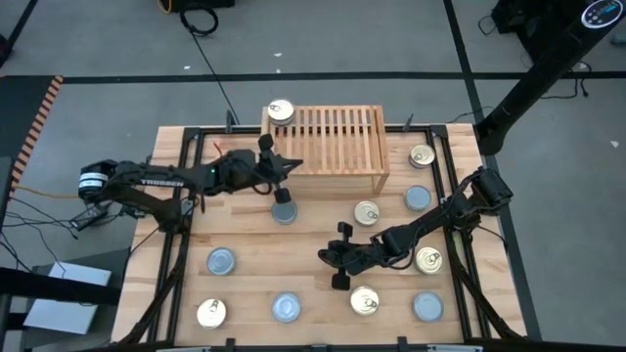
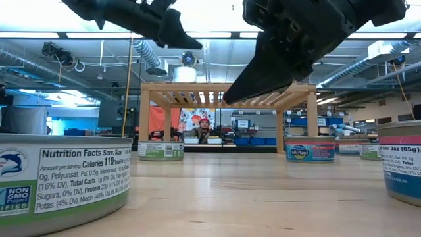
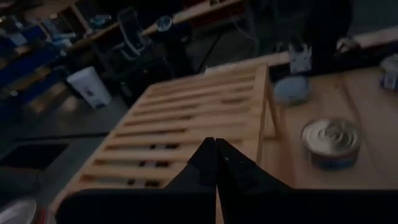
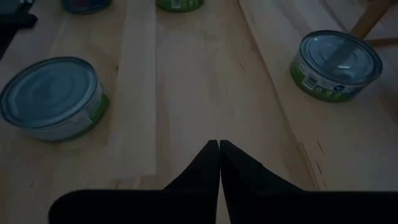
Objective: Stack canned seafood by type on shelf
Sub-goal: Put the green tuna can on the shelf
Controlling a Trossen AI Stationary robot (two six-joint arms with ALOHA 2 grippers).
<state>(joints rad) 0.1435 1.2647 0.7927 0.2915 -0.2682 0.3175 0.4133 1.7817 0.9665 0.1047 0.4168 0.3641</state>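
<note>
Between picks: 1 gold tin (image 1: 281,111) on shelf (image 1: 337,147) at upper centre. Left hand (image 1: 277,166) and right hand (image 1: 331,256) both shut, empty. Next: open over a desk (image 1: 249,244) tin.

My shelf (image 1: 333,149) stands at the far middle of the counter (image 1: 249,249) with one tin (image 1: 281,111) on its far left corner, another tin (image 1: 284,211) sits just before it, and more tins are spread nearer me.
</note>
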